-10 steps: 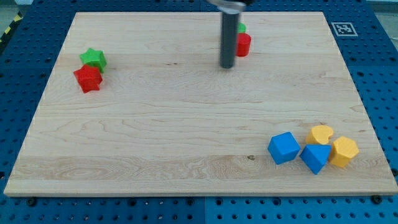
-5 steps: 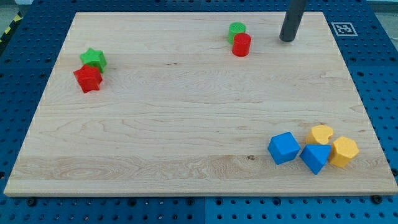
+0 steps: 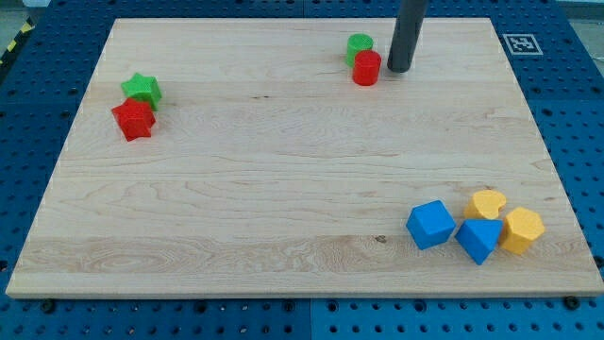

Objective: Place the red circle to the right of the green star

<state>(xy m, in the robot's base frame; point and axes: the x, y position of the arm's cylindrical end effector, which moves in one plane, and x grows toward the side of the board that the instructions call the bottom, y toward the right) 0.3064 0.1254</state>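
Now my tip point(image 3: 398, 70) sits just right of the red circle point(image 3: 367, 68), the green star point(image 3: 142, 89) far left; no pincer shows.

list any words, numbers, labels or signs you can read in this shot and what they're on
No readable words, numbers or brand names anywhere.
One sign only: a black-and-white square fiducial marker at the wooden board's top right corner; it is a pattern, not text.
The blocks and my tip carry no print.
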